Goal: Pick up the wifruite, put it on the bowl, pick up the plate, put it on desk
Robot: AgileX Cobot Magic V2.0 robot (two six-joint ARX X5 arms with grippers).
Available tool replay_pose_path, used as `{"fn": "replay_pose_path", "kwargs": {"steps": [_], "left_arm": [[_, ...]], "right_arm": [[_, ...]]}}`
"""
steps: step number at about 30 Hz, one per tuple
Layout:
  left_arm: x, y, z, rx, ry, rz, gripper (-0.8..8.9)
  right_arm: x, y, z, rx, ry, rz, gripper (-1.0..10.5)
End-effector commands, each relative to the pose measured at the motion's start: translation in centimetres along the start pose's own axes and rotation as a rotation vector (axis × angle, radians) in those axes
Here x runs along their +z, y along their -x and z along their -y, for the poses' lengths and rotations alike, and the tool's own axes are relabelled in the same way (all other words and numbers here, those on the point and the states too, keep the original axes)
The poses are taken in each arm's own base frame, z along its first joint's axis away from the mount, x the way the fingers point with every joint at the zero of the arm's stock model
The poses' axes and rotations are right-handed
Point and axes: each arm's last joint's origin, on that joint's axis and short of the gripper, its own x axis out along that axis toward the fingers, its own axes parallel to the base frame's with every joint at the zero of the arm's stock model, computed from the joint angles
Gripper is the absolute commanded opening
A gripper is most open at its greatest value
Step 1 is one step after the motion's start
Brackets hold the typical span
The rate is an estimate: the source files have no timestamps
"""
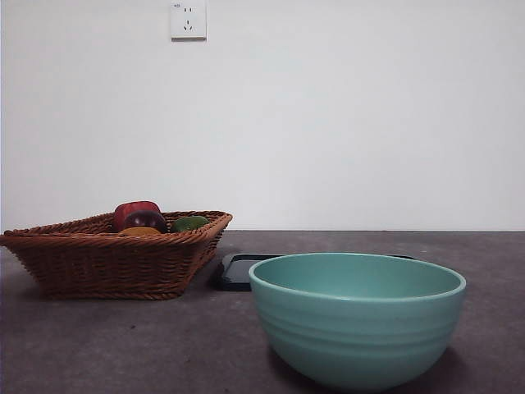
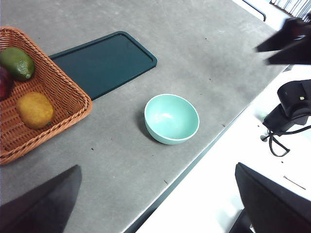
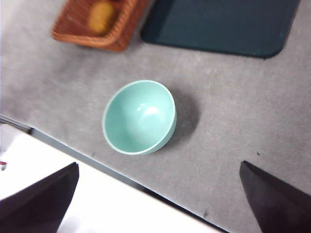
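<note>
The wifruite (image 2: pixel 34 109) lay in the wicker basket (image 2: pixel 73 97), at ten o'clock from the empty bowl (image 2: pixel 171 119). Both claws hung wide, holding nothing. It looked firm, light, rounded; best pinched across its middle.

Each gripper is fitted with two matte black, wedge-shaped jaws with plain flat faces. No markings or screws can be made out on the left gripper (image 2: pixel 158 204) or the right gripper (image 3: pixel 160 204).
</note>
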Motion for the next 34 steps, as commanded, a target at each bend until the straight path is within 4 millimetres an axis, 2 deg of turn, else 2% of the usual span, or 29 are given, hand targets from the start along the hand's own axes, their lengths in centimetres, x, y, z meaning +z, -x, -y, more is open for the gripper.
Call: {"fn": "replay_pose_path", "kwargs": {"steps": [1,9,15,21,28,31,34], "left_arm": [[0.3,0.2,0.1,-0.013,-0.012,0.019,5.00],[0.3,0.2,0.1,-0.014,-0.010,0.018,5.00],[0.2,0.2,0.1,-0.013,-0.005,0.018,5.00],[0.3,0.2,0.1,-0.013,-0.007,0.019,5.00],[0.3,0.2,0.1,-0.013,-0.009,0.018,4.98],[0.3,0.2,0.1,-0.013,-0.014,0.018,4.50],[0.3,0.2,0.1,-0.013,-0.017,0.018,1.97]], "right_arm": [[-0.3,1.9,0.0,0.032,0.050,0.046,5.6],[-0.5,6.0,-0.3,0.078,0.114,0.144,5.6],[-0.1,8.0,-0.6,0.107,0.146,0.212,5.6],[0.0,8.9,-0.8,0.118,0.165,0.242,5.6],[0.0,8.9,-0.8,0.118,0.168,0.243,5.5],[0.0,8.9,-0.7,0.118,0.168,0.243,4.3],[0.0,8.9,-0.7,0.117,0.168,0.243,1.4]]}}
